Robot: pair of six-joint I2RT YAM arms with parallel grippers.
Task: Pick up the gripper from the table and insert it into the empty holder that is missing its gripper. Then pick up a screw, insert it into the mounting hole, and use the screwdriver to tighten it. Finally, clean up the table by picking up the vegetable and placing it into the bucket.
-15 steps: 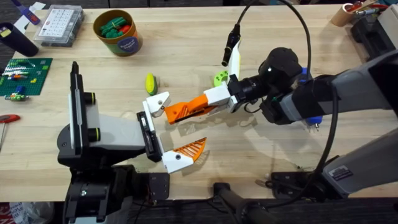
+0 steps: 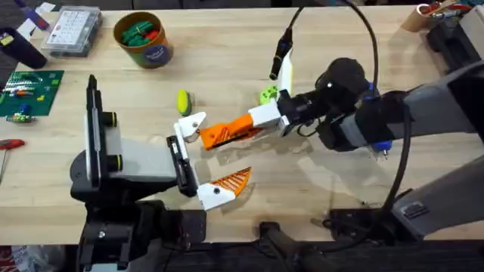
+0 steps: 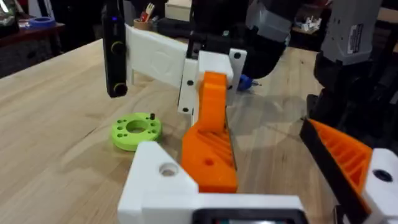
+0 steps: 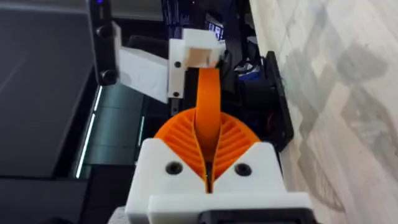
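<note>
My right gripper [image 2: 261,121] is shut on the gripper [image 2: 227,134], a solid orange wedge, with orange ribbed pads [image 4: 233,140] on both sides of it. The wedge's thick end [image 3: 211,155] rests against the white holder [image 2: 189,125] on my left unit's black bar. My left gripper [image 2: 206,160] stands open, its other bracket carrying the latticed orange finger [image 2: 231,181]. A yellow-green vegetable [image 2: 183,101] lies beyond the holder. The bucket [image 2: 144,39] stands at the far left with green and red pieces inside. A small dark screw [image 3: 152,116] stands on a green ring [image 2: 267,95].
A red-handled screwdriver [image 2: 9,143] lies at the left table edge. A green brick plate [image 2: 26,92] and a clear parts box [image 2: 72,30] sit at the far left. A plain tan cup [image 2: 420,15] is at the far right corner.
Hardly anything differs: my right gripper and the orange wedge have shifted a touch toward the holder. The left arm is still.
</note>
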